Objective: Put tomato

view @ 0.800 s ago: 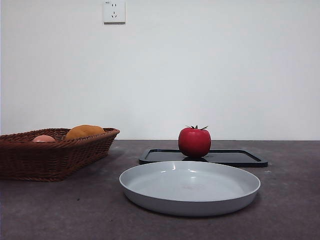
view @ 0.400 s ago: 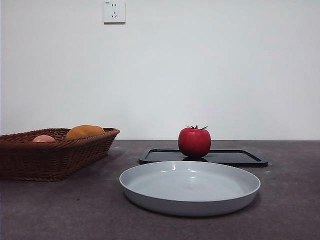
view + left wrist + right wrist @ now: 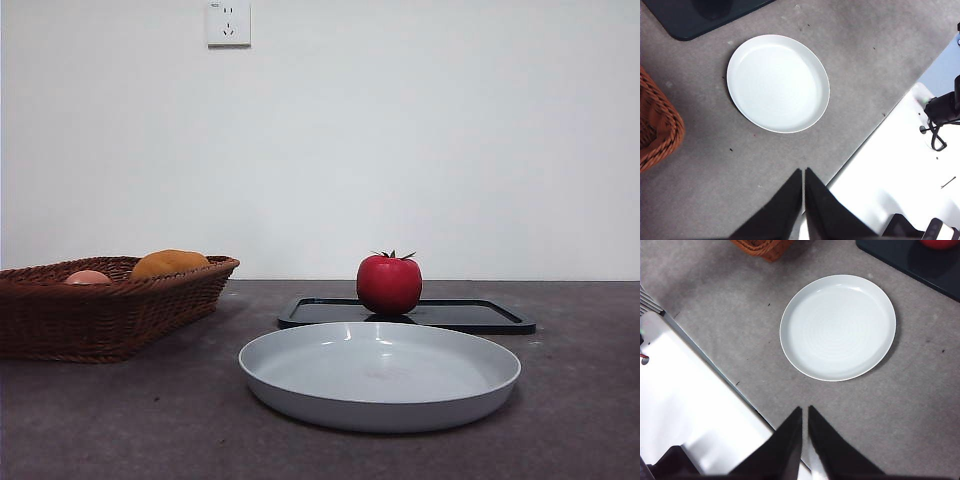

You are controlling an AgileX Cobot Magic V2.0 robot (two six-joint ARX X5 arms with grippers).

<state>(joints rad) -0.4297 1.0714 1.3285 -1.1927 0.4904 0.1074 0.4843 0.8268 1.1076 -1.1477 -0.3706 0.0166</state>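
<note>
The glossy red tomato (image 3: 389, 283) with its dark green stem stands on a black tray (image 3: 470, 317) behind a pale grey plate (image 3: 300, 395). In the right wrist view only a sliver of the tomato (image 3: 941, 244) shows at the frame's edge, on the tray (image 3: 900, 257). My right gripper (image 3: 804, 412) hangs shut high above the near table edge, short of the plate (image 3: 790, 347). My left gripper (image 3: 803, 174) is also shut, high over the table edge near the plate (image 3: 737, 100). Neither arm shows in the front view.
A brown wicker basket (image 3: 60, 325) at the left holds an orange-yellow fruit (image 3: 168, 263) and a pinkish fruit (image 3: 87, 277). Its corner shows in both wrist views (image 3: 655, 132) (image 3: 762, 246). A white base surface (image 3: 685, 405) borders the grey tabletop.
</note>
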